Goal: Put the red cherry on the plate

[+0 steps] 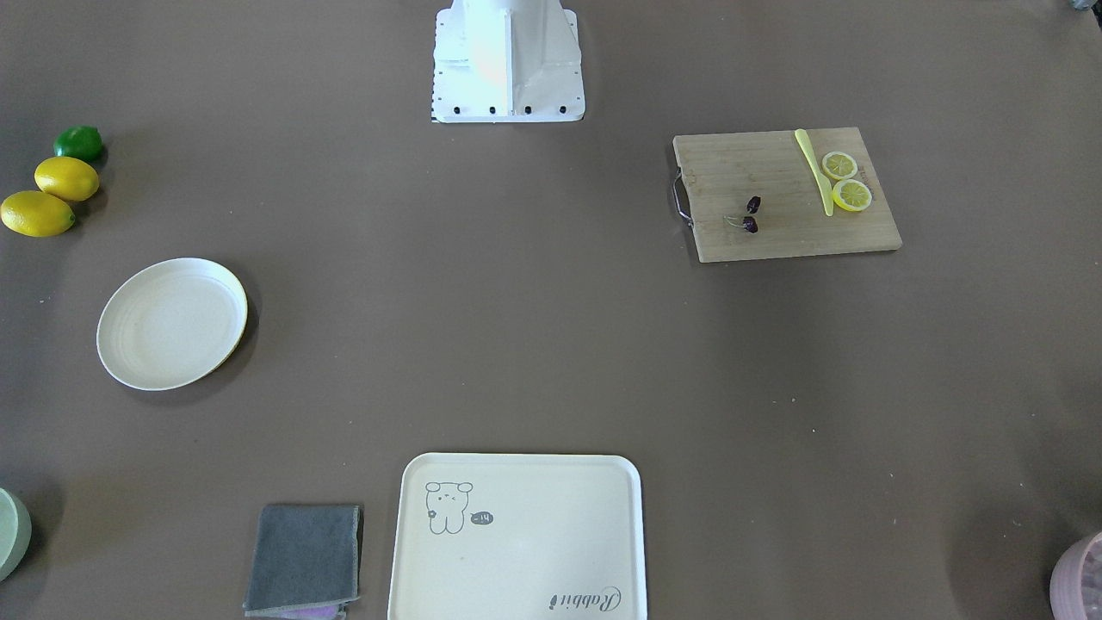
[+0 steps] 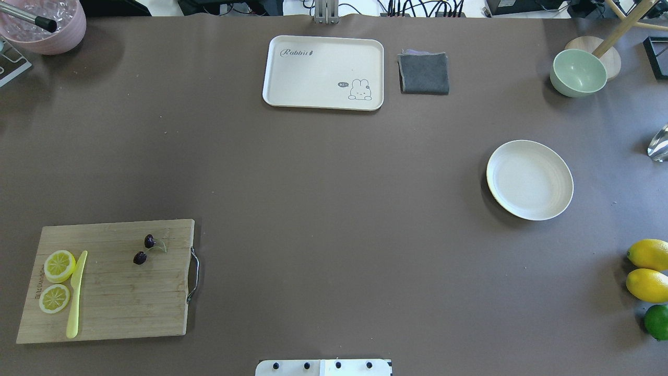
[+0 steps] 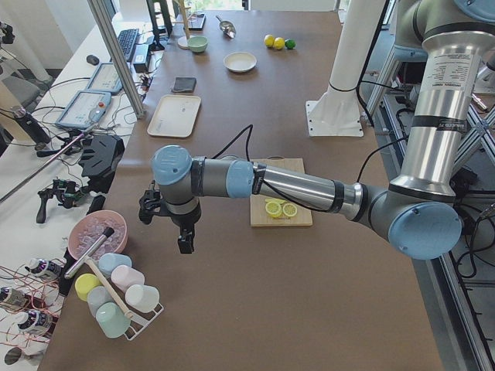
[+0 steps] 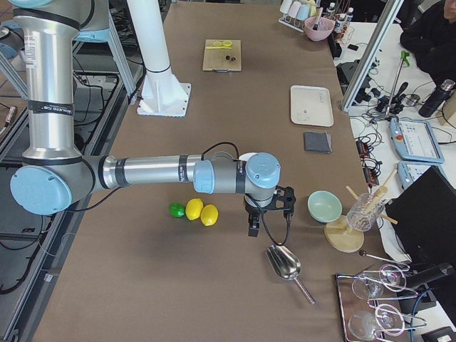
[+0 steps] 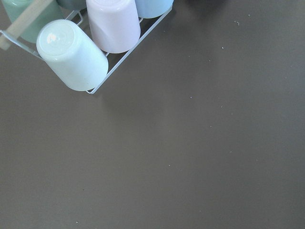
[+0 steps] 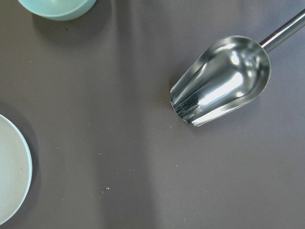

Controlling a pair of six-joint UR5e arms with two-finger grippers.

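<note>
**Item 1. Red cherry (image 2: 139, 257).** Two small dark fruits joined by thin pale stems. It is found on the cutting board (image 2: 115, 292), at about 1 o'clock from the board's centre in the overhead view. It is near the handle edge and well apart from the lemon slices (image 2: 59, 265) and the yellow knife (image 2: 76, 295), which are at 8 o'clock from it. Nothing is touching it.

**Item 2. Plate (image 2: 529, 179).** Round, cream and bare. It is set at 3 o'clock on the table, far across from the cherry.

**Item 3. Left gripper (image 3: 166, 224).** It is held off the board's outer end, above bare table beside a rack of cups (image 5: 76, 55). Its finger spread cannot be told from the side view.

**Item 4. Right gripper (image 4: 269, 214).** It hangs between the plate and a metal scoop (image 6: 221, 78). Its opening likewise cannot be told.

**Handling note (judged).** Nothing has been picked up yet, so the step in hand is taken to be the reach to the cherry.
- The left arm is the nearer one.
- A narrow, straight-down pinch is advised, either on one fruit or where the stems meet, so that the pair is lifted together.
- The fruits are round and may roll under a skewed grip.
- The board should be met lightly.
- A long carry toward 3 o'clock is to be expected.
</note>
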